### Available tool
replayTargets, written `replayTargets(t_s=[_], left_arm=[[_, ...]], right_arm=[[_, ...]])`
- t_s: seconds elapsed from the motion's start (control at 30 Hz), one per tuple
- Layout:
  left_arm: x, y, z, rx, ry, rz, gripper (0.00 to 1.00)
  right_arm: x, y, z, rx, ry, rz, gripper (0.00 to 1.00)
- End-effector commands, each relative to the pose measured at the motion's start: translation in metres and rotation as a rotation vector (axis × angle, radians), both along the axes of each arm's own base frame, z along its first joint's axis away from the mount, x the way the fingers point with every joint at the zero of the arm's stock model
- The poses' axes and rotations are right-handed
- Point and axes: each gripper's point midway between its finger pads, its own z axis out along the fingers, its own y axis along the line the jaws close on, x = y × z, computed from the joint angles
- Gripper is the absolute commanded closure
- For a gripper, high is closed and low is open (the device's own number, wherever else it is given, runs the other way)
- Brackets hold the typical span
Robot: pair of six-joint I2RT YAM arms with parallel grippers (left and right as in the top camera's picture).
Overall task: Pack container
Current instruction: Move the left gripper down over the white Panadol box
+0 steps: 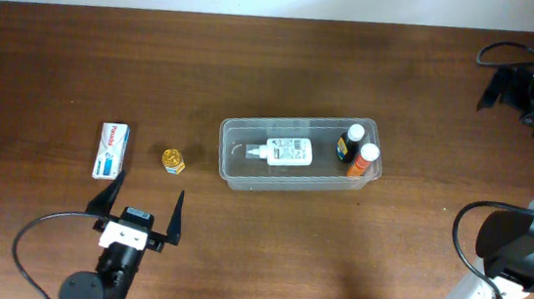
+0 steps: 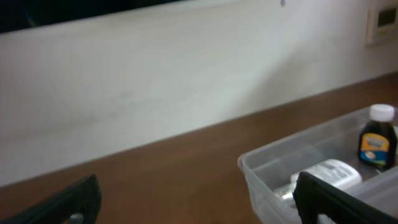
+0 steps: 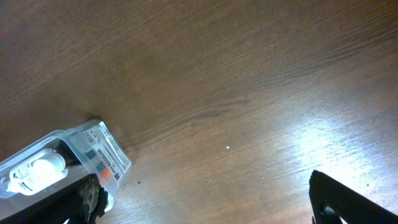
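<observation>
Left tool (image 1: 143, 204): jaws spread wide, nothing between them, held over the worktop (image 1: 60, 51) just on the near side of the two loose pieces. Right tool (image 3: 211, 205): also wide open and empty, off past the right end of the container (image 1: 294, 125).

The container sat mid-worktop. It held a white bottle (image 1: 281, 152) lying flat and two small bottles (image 1: 357, 150) upright at the right end.

A blue-and-white medicine box (image 1: 112, 149) and a small yellow item (image 1: 173, 161) lay outside, to its left.

Risks I judged:
- The left wrist view showed neither loose piece, so I would be descending blind.
- A finger could nudge the yellow item away.
- The flat box offered little to grip, so the fingers might scrape the worktop.
- A careless drop could topple the upright bottles or shove the light tub.
</observation>
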Motion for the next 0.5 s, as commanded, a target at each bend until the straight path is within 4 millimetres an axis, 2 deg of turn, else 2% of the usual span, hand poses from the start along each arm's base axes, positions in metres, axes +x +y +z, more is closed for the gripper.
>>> replayTargets(t_s=[0.0, 0.17, 0.33, 0.47], left_arm=[[-0.003, 0.008, 0.04, 0.008, 0.02, 0.046, 0.01], [0.01, 0.037, 0.056, 0.076, 0.265, 0.195, 0.01], [0.044, 0.043, 0.081, 0.112, 0.439, 0.202, 0.01], [0.069, 0.046, 0.078, 0.119, 0.521, 0.212, 0.01]], right_arm=[[-0.003, -0.002, 0.006, -0.008, -0.014, -0.003, 0.02], [-0.003, -0.002, 0.006, -0.008, -0.014, -0.003, 0.02], [-0.003, -0.002, 0.006, -0.008, -0.014, -0.003, 0.02], [-0.003, -0.002, 0.006, -0.009, -0.014, -0.002, 0.01]])
